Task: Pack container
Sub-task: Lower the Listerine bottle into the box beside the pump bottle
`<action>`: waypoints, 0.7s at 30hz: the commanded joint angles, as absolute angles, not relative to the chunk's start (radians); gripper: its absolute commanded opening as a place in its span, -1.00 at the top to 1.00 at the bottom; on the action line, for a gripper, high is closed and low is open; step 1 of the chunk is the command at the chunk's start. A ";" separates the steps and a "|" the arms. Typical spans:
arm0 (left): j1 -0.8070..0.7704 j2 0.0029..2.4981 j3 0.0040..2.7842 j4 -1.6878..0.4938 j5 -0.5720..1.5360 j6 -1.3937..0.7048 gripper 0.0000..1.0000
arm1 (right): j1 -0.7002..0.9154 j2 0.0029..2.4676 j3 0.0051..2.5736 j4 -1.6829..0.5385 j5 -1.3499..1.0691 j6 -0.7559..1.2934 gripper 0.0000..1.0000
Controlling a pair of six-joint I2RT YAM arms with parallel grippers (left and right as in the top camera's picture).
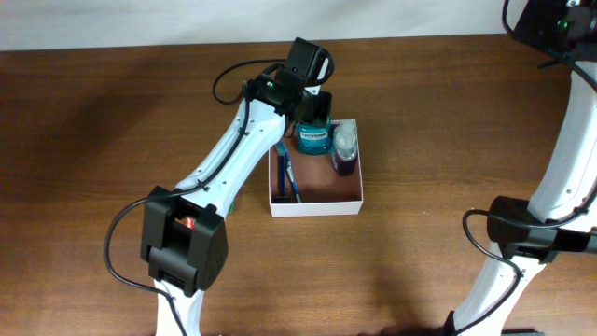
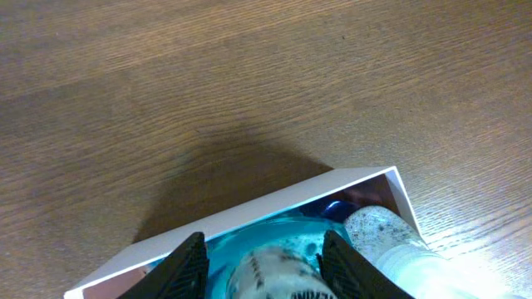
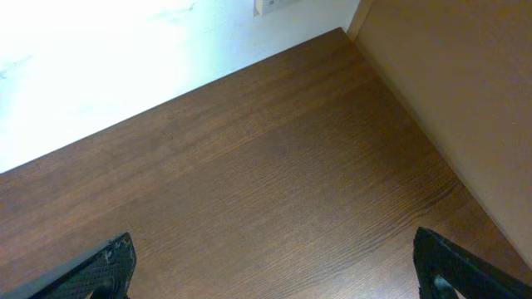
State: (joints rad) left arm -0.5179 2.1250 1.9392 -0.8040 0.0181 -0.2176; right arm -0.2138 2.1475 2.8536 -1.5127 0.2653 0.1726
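The container, a shallow white-walled box with a reddish-brown inside, sits mid-table. Standing in its back part is a teal mouthwash bottle. My left gripper hangs straight over it. In the left wrist view the left gripper straddles the bottle's top with its jaws apart, and teal shows between the left finger and the cap. The container's white wall runs just ahead of the fingers. My right gripper is wide open over bare wood with nothing between its fingers.
A clear bottle with purple liquid stands right of the mouthwash, its speckled cap close to my right finger. A blue toothbrush lies along the container's left side. The right arm stands at the table's right edge.
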 commanded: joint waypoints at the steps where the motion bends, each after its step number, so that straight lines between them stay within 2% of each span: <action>1: -0.524 2.148 1.957 -0.807 0.019 -0.224 0.10 | -0.216 2.140 2.860 -1.512 0.274 0.173 -0.97; 10: -0.524 2.148 1.957 -0.810 0.019 -0.224 0.10 | -0.216 2.140 2.860 -1.512 0.274 0.173 -0.97; 15: -0.524 2.148 1.957 -0.820 0.018 -0.224 0.68 | -0.216 2.140 2.860 -1.512 0.274 0.173 -0.96; 21: -0.522 2.136 1.962 -0.846 0.015 -0.222 0.72 | -0.216 2.140 2.860 -1.512 0.274 0.173 -0.97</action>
State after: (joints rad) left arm -0.5228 2.1269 1.9434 -0.8227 0.0109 -0.2218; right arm -0.2138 2.1475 2.8536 -1.5127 0.2653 0.1726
